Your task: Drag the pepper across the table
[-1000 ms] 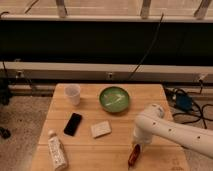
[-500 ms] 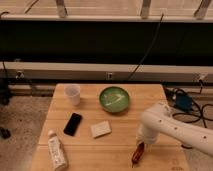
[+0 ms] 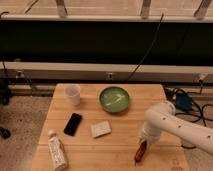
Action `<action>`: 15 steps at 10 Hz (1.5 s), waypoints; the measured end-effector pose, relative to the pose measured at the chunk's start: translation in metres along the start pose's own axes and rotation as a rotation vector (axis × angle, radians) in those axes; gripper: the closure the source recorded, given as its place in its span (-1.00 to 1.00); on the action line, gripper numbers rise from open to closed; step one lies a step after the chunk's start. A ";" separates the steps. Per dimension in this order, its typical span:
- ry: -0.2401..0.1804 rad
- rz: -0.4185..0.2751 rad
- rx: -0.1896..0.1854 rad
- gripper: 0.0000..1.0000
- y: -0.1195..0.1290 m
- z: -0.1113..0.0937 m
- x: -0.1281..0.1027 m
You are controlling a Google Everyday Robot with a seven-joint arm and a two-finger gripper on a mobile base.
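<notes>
The claw (image 3: 143,142) is seen at the end of the white arm that reaches in from the right, lowered to the desk (image 3: 95,152) near its front right corner and set directly upon the upper end of the pepper (image 3: 140,152). Whether the pepper is clamped or merely pressed cannot be told, since the claw is largely hidden by the wrist. The pepper lies on the wood, tilted slightly from upright in the view, with its lower end close to the front edge. Compared with a second ago, the pepper has been shifted a little to the right and slightly away from the front edge, and the arm has been drawn the same way with it. The drag is therefore judged to be under way, though only a short stretch has been covered. The bowl (image 3: 114,98), cup (image 3: 73,94), phone (image 3: 73,124), pale block (image 3: 101,129) and bottle (image 3: 57,152) are left where they were, well apart from the pepper. Little desk is left to the right, so a long drag that way could carry the pepper off the edge.
</notes>
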 end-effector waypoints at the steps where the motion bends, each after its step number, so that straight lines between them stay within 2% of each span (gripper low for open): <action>1: 0.000 0.003 0.002 1.00 0.002 -0.001 0.002; 15: -0.009 0.020 0.014 1.00 0.022 -0.012 0.035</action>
